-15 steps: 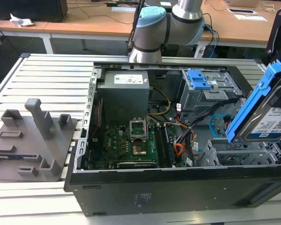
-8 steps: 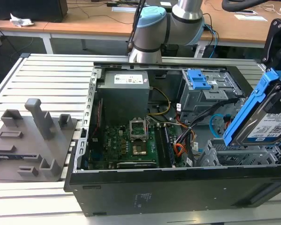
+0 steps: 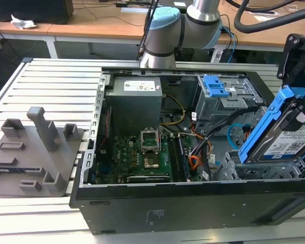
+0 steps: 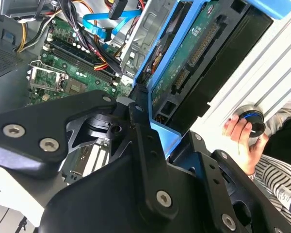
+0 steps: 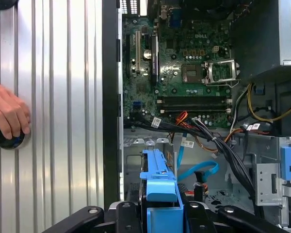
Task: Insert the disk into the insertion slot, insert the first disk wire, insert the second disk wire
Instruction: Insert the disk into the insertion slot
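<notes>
Gripper (image 5: 161, 216): pressed onto the bright blue carrier of the disk (image 3: 291, 140), one finger on each side of the frame in the first wrist view. Grasp appears firm. No gap is visible between the fingers and the carrier.

The disk: held clear of the computer case (image 3: 168, 203) at the exterior view's right, steeply tilted, label side up. Its green circuit board faces the camera in the second wrist view. It is not in any bay.

The insertion slot (image 3: 229, 166): grey sheet-metal cage just below the lower end of the disk and apart from it. Judged unoccupied.

The second disk wire (image 5: 199, 171): light blue loop lying inside the case, near the carrier's far end, unplugged as far as can be seen. The first disk wire cannot be singled out with confidence in the cable tangle.

A person's hand (image 5: 7, 112) rests on a dark knob (image 5: 5, 138) on the ribbed table (image 3: 40, 81), well apart from the case.

Assessment: the step in hand is the first one, disk insertion, and neither wire step has begun. Completing it calls for bringing the carrier off its tilt and square to the cage mouth, with the blue loop and neighbouring cables kept out from under the frame.
</notes>
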Available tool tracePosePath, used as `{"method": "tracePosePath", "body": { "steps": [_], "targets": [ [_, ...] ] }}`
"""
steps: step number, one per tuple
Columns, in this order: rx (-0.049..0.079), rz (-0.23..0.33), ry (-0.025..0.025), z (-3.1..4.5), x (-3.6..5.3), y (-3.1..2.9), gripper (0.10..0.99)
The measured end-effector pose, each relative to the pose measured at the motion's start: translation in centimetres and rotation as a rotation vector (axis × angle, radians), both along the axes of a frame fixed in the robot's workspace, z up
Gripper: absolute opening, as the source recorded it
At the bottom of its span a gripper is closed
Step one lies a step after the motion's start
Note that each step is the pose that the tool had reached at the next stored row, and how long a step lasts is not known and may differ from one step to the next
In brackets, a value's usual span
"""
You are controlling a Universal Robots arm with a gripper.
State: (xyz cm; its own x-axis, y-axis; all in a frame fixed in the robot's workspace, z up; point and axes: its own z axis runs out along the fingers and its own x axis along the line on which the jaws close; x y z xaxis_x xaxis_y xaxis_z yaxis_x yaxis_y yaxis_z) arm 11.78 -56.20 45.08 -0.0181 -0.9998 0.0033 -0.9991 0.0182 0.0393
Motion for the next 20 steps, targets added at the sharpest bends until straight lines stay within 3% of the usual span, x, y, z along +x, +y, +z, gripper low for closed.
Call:
{"method": "tracePosePath", "body": {
  "steps": [6, 9, 12, 20],
  "targets": [
    [0.0, 0.0, 0.0, -1.21, 0.0, 0.0, 0.369],
    [0.0, 0.0, -0.0004, -1.2, 0.01, 0.45, 0.369],
    [-0.011, 0.0, -0.0022, -0.82, -0.11, 1.2, 0.369],
    [-0.011, 0.0, -0.0022, -1.01, -0.23, 1.94, 0.369]
  ]
}}
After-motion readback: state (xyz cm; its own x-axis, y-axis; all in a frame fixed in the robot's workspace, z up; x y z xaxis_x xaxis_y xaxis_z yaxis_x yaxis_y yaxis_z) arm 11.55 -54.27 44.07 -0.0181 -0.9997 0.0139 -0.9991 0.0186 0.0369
